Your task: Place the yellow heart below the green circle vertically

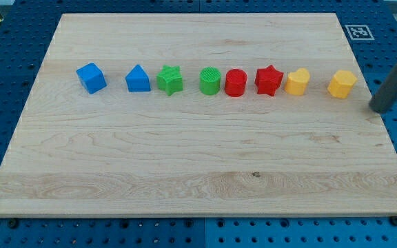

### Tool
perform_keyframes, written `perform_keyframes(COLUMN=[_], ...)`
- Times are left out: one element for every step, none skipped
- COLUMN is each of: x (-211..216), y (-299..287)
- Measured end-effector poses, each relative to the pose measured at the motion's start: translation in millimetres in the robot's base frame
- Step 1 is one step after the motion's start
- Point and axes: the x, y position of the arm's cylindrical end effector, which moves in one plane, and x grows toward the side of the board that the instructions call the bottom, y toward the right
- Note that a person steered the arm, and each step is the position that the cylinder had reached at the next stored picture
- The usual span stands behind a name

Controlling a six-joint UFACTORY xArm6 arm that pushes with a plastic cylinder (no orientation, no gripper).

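Yellow heart (297, 82) sits in the row, between red star (269, 80) and yellow hexagon (342, 84), well right of green circle (210, 80). Tip (378, 108) beyond bench's (185, 179) right edge; no jaws, holds nothing. Risk: sweep inward clips hexagon first.

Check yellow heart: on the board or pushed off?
On the board. The yellow heart sits on the wooden board in the row, between red star and yellow hexagon. My tip is apart, right.
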Motion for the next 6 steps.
perform_keyframes(x=[-2, -15, -43, -40, -50, -77], y=[-58, -112, -142, -141, -119, -117])
